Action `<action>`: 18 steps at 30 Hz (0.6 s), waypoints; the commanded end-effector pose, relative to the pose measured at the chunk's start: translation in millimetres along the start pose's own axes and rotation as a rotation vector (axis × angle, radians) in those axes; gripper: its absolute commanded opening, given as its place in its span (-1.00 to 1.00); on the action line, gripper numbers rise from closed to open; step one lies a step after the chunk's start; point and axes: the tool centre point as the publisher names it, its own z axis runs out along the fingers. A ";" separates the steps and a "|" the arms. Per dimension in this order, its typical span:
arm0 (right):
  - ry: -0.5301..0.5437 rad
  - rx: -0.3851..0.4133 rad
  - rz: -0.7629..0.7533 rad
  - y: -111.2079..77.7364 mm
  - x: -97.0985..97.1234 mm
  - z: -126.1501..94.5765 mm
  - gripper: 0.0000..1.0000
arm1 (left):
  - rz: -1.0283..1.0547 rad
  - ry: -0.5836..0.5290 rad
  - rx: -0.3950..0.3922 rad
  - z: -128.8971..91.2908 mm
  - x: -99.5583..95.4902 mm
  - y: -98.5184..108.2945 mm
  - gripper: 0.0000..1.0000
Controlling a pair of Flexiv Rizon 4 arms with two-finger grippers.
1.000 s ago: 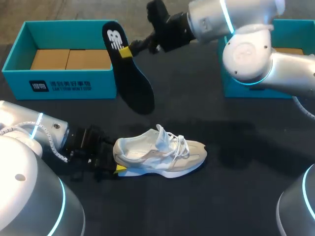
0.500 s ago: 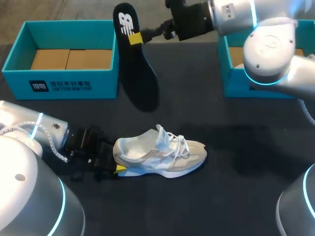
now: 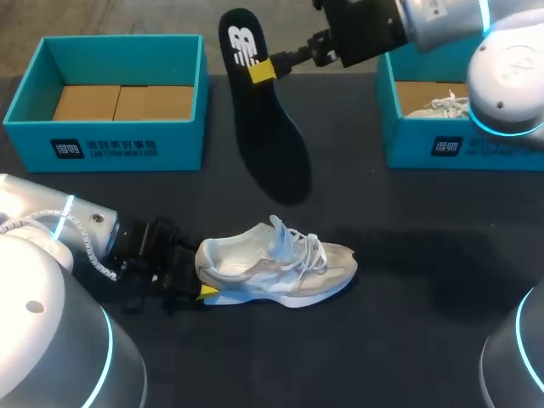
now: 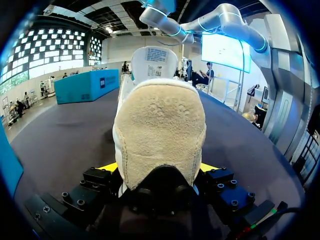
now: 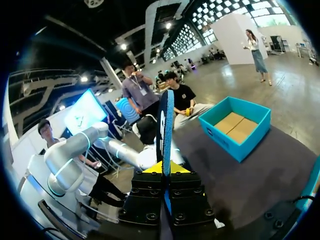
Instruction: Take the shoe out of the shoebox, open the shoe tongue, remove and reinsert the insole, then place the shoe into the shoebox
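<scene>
The white and cream lace-up sneaker (image 3: 276,270) stands upright on its sole near the middle of the black cloth-covered table (image 3: 408,340), out of either box, heel toward the left arm and toe toward the right. The left gripper (image 3: 198,279) is closed on the suede heel: in the left wrist view one yellow tip sits on each side of the sneaker (image 4: 160,130), pressed against it. The contact itself is mostly masked by the heel and the left gripper's (image 4: 160,171) black body. The head view shows only one yellow tip, below the heel. The tongue stands raised; the inside of the sneaker can be partly seen in the head view.

The long black foam insole (image 3: 265,127), with white print at its heel end, hangs in the air above the table, well apart from the sneaker. The right gripper (image 3: 262,70) pinches it near the printed end, and its toe end points down toward the sneaker. In the right wrist view the insole (image 5: 165,125) shows edge-on, squeezed between the right gripper's (image 5: 164,169) narrow-set yellow tips.

A teal cardboard shoebox (image 3: 119,149) with brown card lining sits open at the far left. A second teal shoebox (image 3: 425,153) at the far right is partly covered by the right arm. A white laced shoe (image 3: 438,106) shows inside it, only in part.
</scene>
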 end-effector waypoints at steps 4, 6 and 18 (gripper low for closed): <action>-0.042 -0.002 0.019 -7.8 15.3 -36.7 -1.00 | 0.000 0.000 -0.003 2.6 -1.2 1.7 -1.00; -0.062 -0.008 0.024 -9.9 16.8 -42.8 -1.00 | 0.000 0.000 -0.003 2.6 -1.2 1.7 -1.00; -0.146 -0.018 0.054 -22.1 30.7 -75.1 -1.00 | 0.000 0.000 -0.003 2.6 -1.2 1.7 -1.00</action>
